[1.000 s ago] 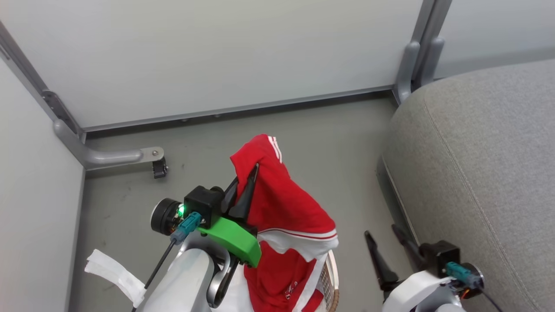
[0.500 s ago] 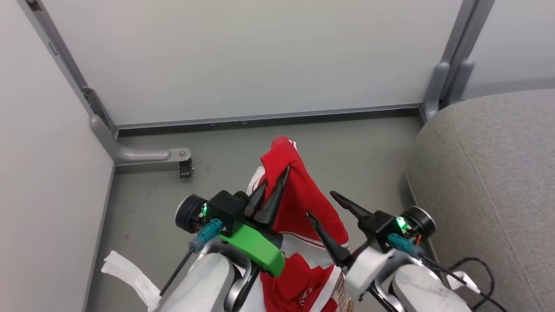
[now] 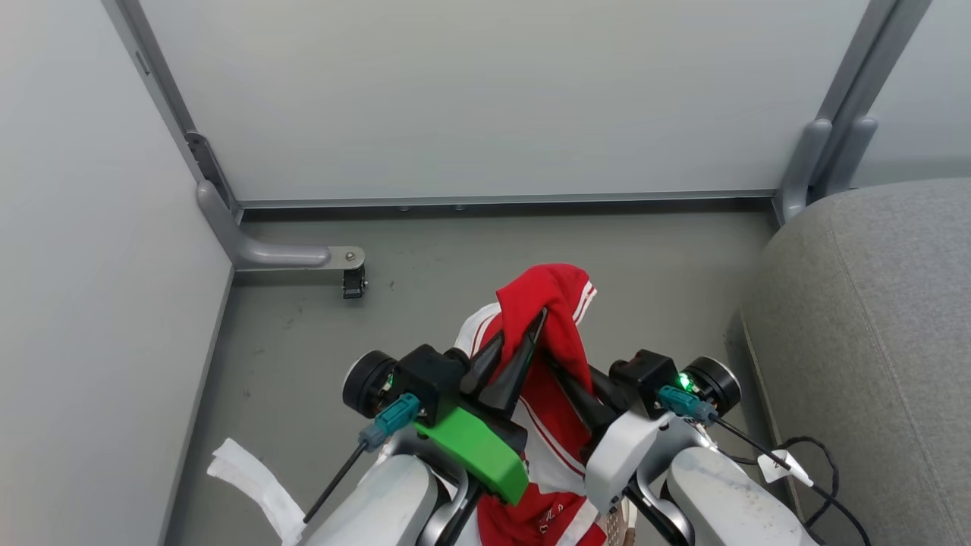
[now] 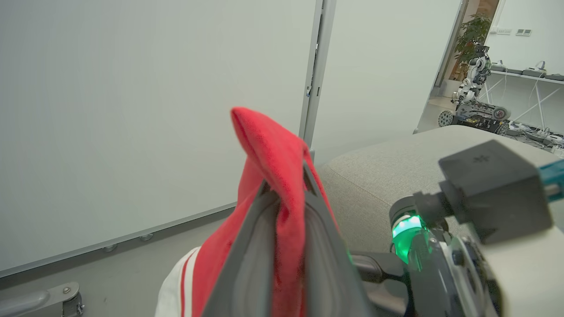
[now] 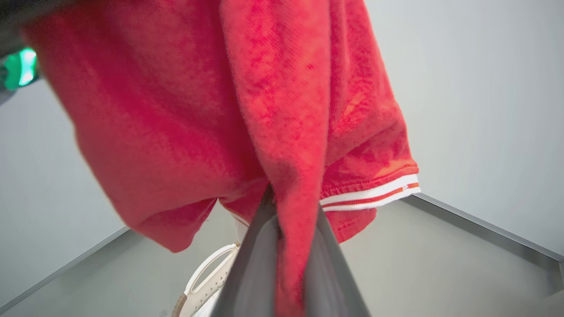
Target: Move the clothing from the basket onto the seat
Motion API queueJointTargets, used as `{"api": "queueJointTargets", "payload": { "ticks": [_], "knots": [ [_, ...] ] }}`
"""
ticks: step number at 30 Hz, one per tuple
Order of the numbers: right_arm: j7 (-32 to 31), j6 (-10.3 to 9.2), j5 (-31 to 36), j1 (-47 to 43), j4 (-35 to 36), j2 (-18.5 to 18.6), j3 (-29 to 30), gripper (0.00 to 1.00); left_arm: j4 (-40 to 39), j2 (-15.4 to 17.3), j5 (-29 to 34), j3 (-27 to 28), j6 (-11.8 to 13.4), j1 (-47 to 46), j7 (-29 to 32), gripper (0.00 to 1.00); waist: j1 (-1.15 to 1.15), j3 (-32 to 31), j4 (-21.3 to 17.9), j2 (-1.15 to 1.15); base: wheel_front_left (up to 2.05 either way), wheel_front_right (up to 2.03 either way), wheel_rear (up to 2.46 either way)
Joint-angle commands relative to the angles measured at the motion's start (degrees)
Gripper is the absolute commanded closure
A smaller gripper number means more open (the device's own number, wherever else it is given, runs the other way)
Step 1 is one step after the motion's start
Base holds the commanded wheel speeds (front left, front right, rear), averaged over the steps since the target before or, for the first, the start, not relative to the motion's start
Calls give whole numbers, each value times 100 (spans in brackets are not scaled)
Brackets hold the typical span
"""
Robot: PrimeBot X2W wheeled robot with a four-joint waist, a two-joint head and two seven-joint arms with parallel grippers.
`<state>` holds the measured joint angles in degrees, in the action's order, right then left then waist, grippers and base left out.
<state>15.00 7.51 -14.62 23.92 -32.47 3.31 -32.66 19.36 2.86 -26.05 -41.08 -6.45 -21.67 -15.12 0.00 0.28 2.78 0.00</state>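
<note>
The clothing (image 3: 550, 299), bright red with white striped trim, hangs bunched in the air between my two arms, above the floor. My left gripper (image 3: 532, 324) is shut on its upper fold, and the left wrist view has red fabric (image 4: 273, 145) pinched between the fingers (image 4: 253, 246). From the right, my right gripper (image 3: 565, 375) reaches into the same bundle and is shut on a fold (image 5: 282, 132) just below. A piece of the white perforated basket (image 5: 207, 281) with its brown rim sits beneath the cloth. The grey seat (image 3: 880, 341) lies to the right, apart from both grippers.
Pale wall panels on grey metal posts close in the back and left. A floor bracket with a small caster (image 3: 353, 282) juts out at the left. A white strip (image 3: 250, 485) hangs from my left arm at lower left, and a black cable (image 3: 812, 462) trails by the seat.
The head camera has shifted. My right gripper swung in from the right, open, and has shut on the clothing beside the left gripper, which has kept its hold throughout.
</note>
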Motion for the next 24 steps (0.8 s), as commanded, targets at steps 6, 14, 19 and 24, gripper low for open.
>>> {"api": "queueJointTargets", "payload": {
  "ticks": [6, 14, 19, 24],
  "knots": [
    [27, -4, -171, -466, 318, 45, 453, 100, 55, 8, 248, 288, 138, 204, -5, 0, 0, 44, -588, 0, 0, 0, 0],
    [28, -4, -456, -902, 630, 28, 927, 100, 81, 10, 524, 798, 96, 431, -5, 0, 0, 225, -1815, 0, 0, 0, 0],
    [28, -4, -522, -1049, 721, 49, 1107, 100, 101, 11, 603, 895, 44, 508, -5, 0, 0, 379, -2595, 0, 0, 0, 0],
    [28, -4, -530, -1170, 812, 78, 1341, 100, 122, 14, 625, 865, -6, 481, -5, 0, 0, 517, -3095, 0, 0, 0, 0]
  ]
}}
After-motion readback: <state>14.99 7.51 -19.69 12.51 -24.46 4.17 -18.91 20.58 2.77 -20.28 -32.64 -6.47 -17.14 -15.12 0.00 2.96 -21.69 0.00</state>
